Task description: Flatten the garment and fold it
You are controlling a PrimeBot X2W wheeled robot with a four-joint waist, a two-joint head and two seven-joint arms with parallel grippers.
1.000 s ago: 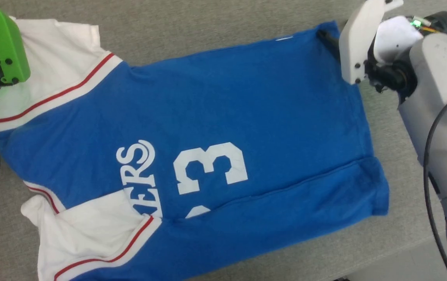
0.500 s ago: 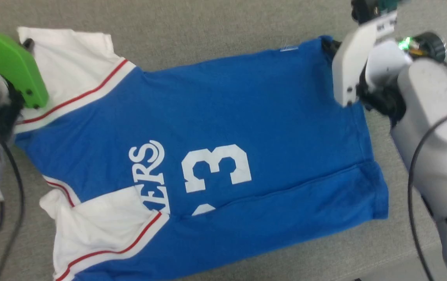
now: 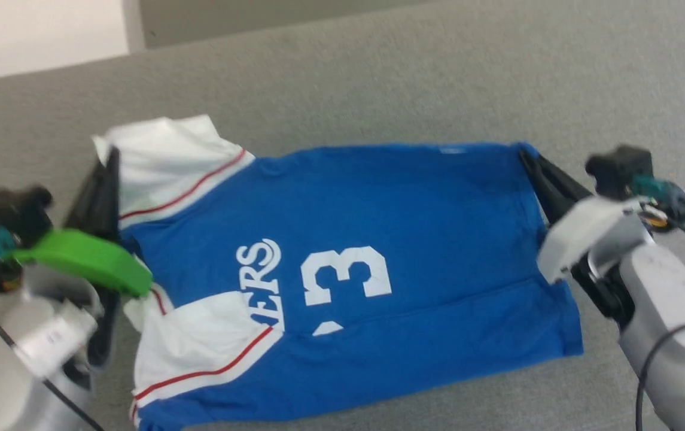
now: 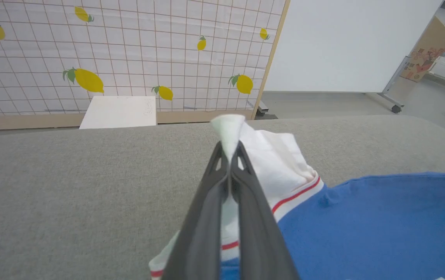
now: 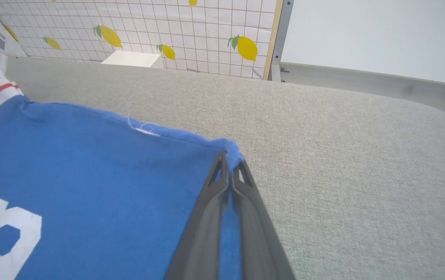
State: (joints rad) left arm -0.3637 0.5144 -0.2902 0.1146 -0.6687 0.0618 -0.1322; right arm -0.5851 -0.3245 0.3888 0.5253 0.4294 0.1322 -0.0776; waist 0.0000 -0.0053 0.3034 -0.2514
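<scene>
Head view: garment [image 3: 378, 227] lies flat mid table [image 3: 378, 72]. Left gripper [image 4: 230, 155] jaws clenched on the white sleeve, right gripper [image 5: 228, 157] on the blue corner, both toward the far edge. Lift evenly, hold that hem taut. Near strip looks folded already, but it's blurry.

The garment [image 3: 378, 239]: left gripper [image 3: 109, 158] holds white sleeve; right gripper [image 3: 524, 157], blue corner.

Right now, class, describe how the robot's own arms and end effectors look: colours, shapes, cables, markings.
The left end effector and right end effector each have two long, dark grey, tapering fingers with triangular cut-outs near the tips. The left wrist carries a bright green cover, the right a white cover. Both forearms are pale grey, with black cables.
</scene>
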